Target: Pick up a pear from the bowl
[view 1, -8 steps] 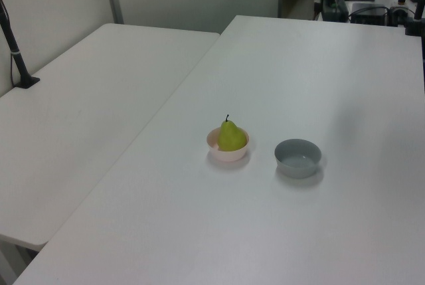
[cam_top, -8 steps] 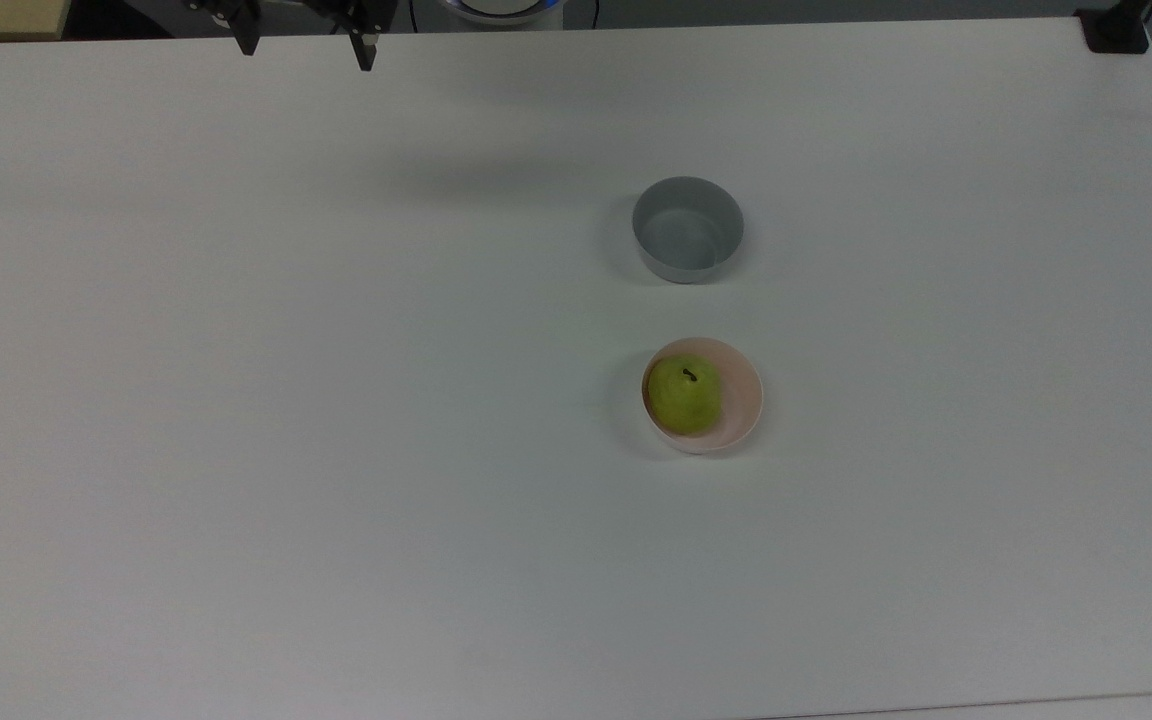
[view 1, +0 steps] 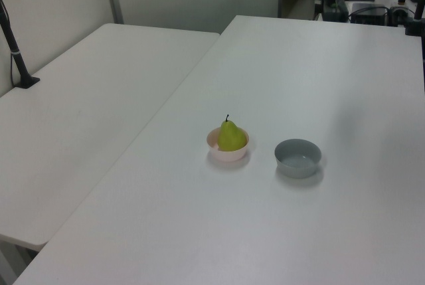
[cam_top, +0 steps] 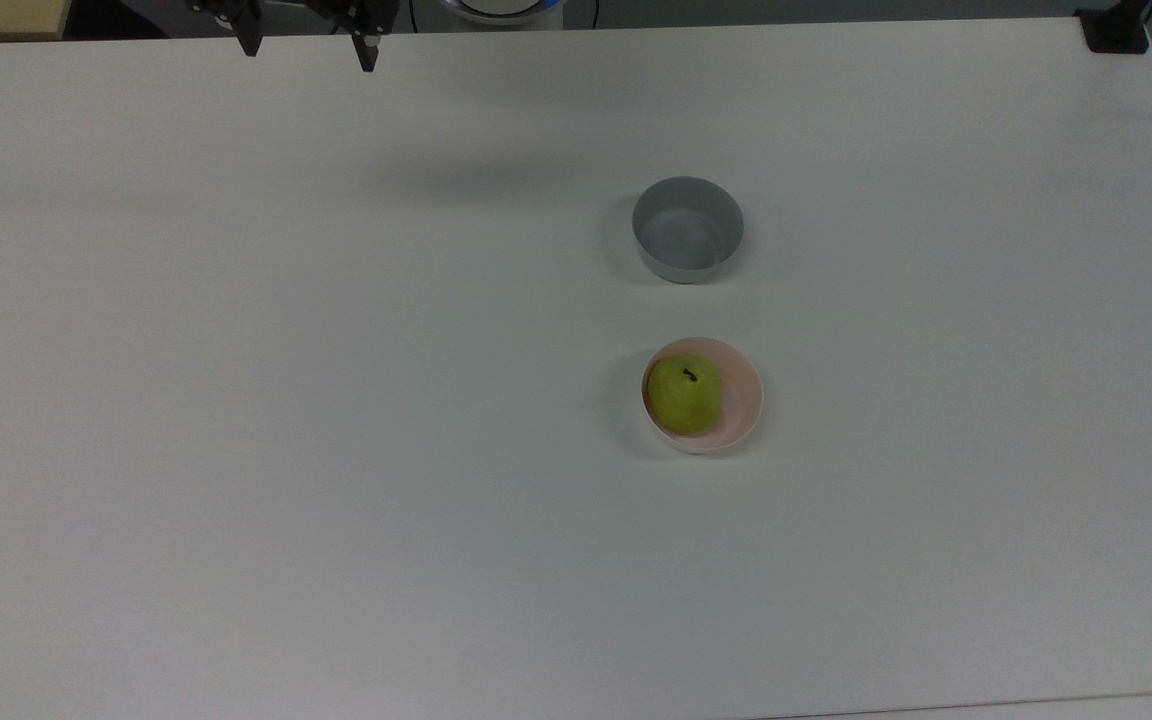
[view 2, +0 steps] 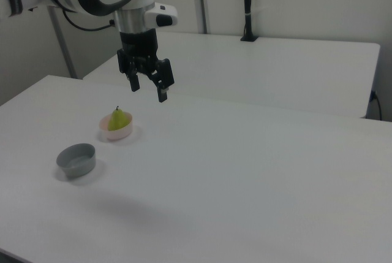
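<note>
The pear is standing upright, stem up, in the pink bowl on the white worktop, just beside a grey bowl. The end effector is hanging high above the worktop with fingers spread wide, holding nothing, well apart from the fruit. The pear is probably light and firm with smooth, slippery skin, so it is best gripped across its wide lower body; the thin bowl may slide. No brand or writing is showing anywhere.

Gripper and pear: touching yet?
Apart. In the top view the open gripper hangs at the table's far edge, with bare tabletop between it and the pear in the pink bowl.
</note>
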